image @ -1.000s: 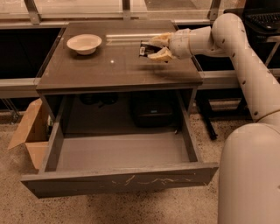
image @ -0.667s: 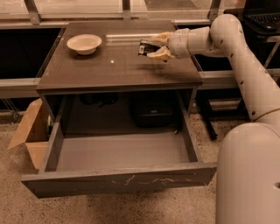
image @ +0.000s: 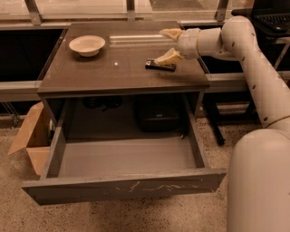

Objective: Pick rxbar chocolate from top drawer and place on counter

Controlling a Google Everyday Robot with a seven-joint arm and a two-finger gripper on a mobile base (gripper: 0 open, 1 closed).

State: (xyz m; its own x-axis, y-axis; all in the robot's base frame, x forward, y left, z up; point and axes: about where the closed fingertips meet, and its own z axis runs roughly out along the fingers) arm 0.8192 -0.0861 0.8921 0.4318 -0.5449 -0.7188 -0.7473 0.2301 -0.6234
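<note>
A speckled beige terrazzo floor [image: 136, 218] lies near, with an open tan cardboard box [image: 28, 136] at the left and a large black bag [image: 157, 113] in shadow farther back. Along the far wall stand grey metal window posts [image: 32, 11]. The tool [image: 170, 45] hangs, fingers spread, over the right side of the desk [image: 90, 72].

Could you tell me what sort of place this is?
Likely a lab or office: wide grey drawer under glossy brown counter, tan cardboard box beside it; open pincer over the counter.

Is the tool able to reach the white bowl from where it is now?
Probably yes: the tool, open over the counter on its right side near the rxbar chocolate, has no object standing between it and the white bowl.
</note>
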